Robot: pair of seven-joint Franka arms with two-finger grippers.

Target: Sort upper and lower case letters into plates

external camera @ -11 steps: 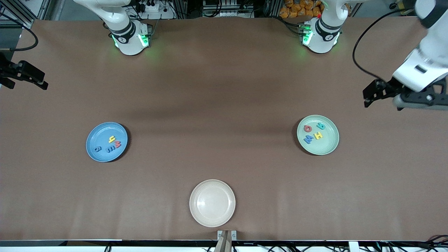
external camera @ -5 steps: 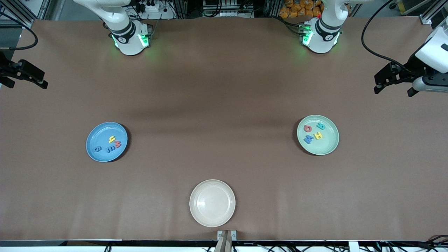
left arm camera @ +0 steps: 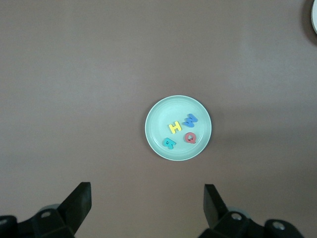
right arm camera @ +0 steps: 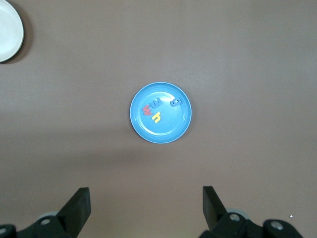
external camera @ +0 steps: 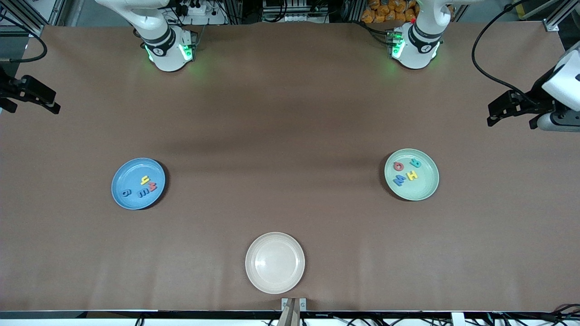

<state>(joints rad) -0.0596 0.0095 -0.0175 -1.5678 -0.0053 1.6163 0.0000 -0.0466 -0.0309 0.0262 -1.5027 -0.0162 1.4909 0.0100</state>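
Right end effector (external camera: pixel 43 102) hangs over the worktop (external camera: pixel 281 136) edge at the right arm's end, fingers (right arm camera: pixel 74 208) spread wide, nothing betw. them, w/ the arm waiting. Light blue plate (external camera: pixel 138 183) sits toward that end, well in from the edge; it holds 4 letters: yellow h (external camera: pixel 145 179), red m (external camera: pixel 152 186), blue m (external camera: pixel 143 193), blue letter (external camera: pixel 126 193) (shape unclear). Cream plate (external camera: pixel 275 262) sits at the mid of the worktop's edge nearest the front camera. Mint green plate (external camera: pixel 411 174) sits toward the left arm's end; it holds red Q (external camera: pixel 398 166), teal R (external camera: pixel 415 163), yellow H (external camera: pixel 412 175), blue W (external camera: pixel 399 181). Left end effector (external camera: pixel 512 115) hangs over the worktop edge at the left arm's end, fingers (left arm camera: pixel 77 203) also released wide, gripping nothing.
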